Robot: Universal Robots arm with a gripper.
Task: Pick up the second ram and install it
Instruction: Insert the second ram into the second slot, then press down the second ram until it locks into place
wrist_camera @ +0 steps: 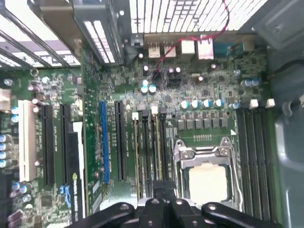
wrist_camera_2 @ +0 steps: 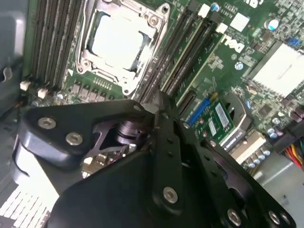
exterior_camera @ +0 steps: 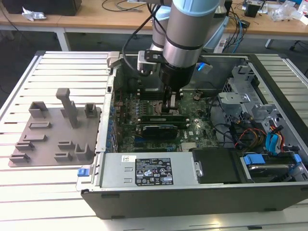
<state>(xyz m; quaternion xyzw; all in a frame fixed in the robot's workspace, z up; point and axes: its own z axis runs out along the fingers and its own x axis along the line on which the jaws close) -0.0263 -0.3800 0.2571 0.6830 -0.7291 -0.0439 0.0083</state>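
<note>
Hand (exterior_camera: 171, 107) down inside the open computer case (exterior_camera: 192, 192), fingertips at the black memory slots (wrist_camera: 148, 152) beside the processor socket (wrist_camera: 206, 175); grip state cannot be told. Second ram (exterior_camera: 161, 117) lying lengthwise in a slot directly under the hand, touching it. Case resting on a slatted metal table (exterior_camera: 53, 72), toward its middle. Grey plastic plate with upright blocks (exterior_camera: 55, 132) beside the case. Wooden desks (exterior_camera: 96, 19) with cables behind, dark floor (exterior_camera: 29, 41).

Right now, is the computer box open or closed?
Open. The computer case has no side cover, so its green motherboard shows, with the gripper down inside.
</note>
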